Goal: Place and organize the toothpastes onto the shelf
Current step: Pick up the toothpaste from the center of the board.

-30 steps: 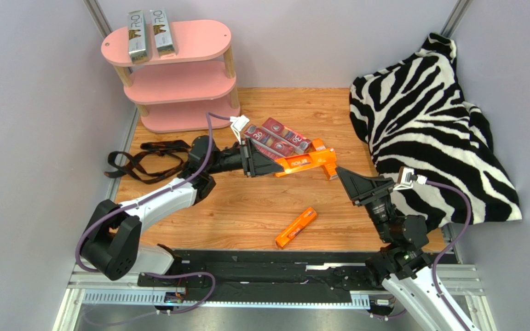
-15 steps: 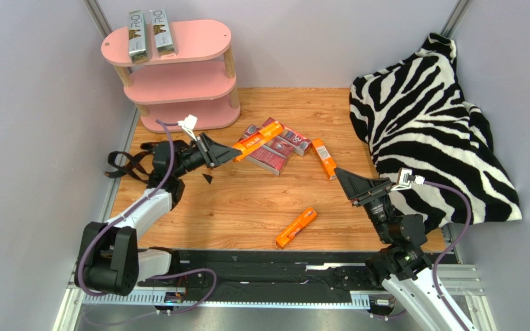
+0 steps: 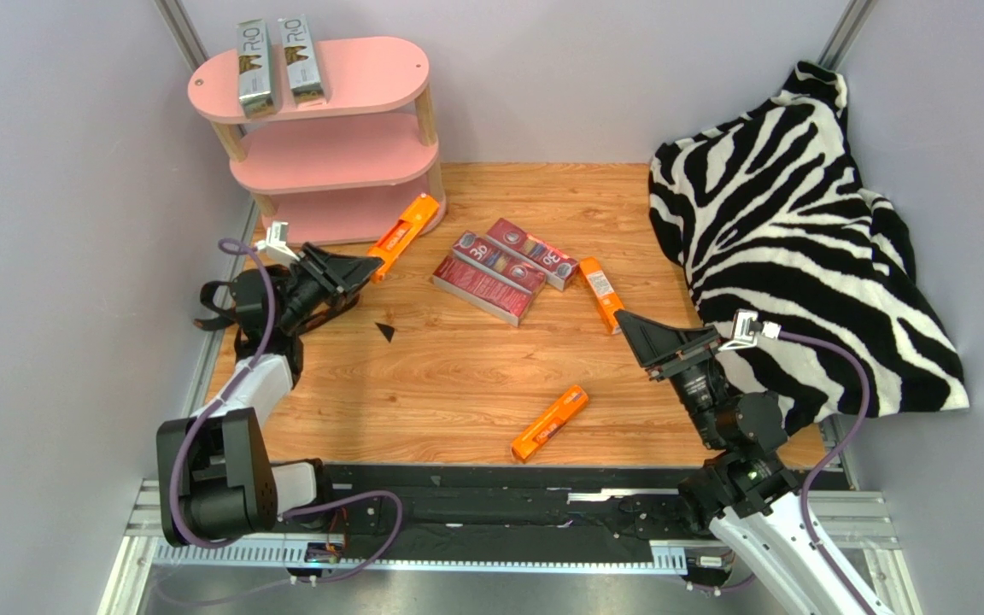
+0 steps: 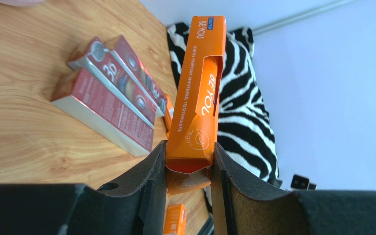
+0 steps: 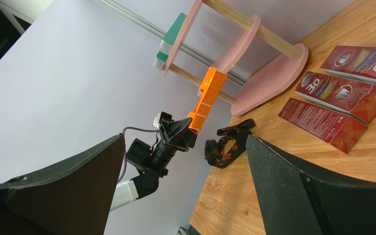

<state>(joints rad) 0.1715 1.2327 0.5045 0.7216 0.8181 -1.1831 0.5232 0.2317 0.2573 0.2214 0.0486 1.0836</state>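
The top view shows the layout. The left gripper [image 3: 359,267] sits at the left of the frame, clenched on one end of an orange carton [image 3: 405,233]. The carton's far end points up and right and ends beside the lower right of the pink shelf [image 3: 369,71]; whether it touches cannot be told. Two silver-grey cartons [image 3: 277,60] lie on the top tier. Three red cartons [image 3: 500,267] lie at the centre of the table [image 3: 459,372], and two more orange cartons [image 3: 550,423] lie right of and below them.

Only the left wrist view shows the grip itself: both pads [image 4: 150,171] press the carton's end, just above its open flap.

Only the right wrist view shows that the carton is raised off the wood and tilted towards the shelf.

The right gripper [image 3: 626,323], at lower right, is spread wide and holds nothing, well apart from the held carton.
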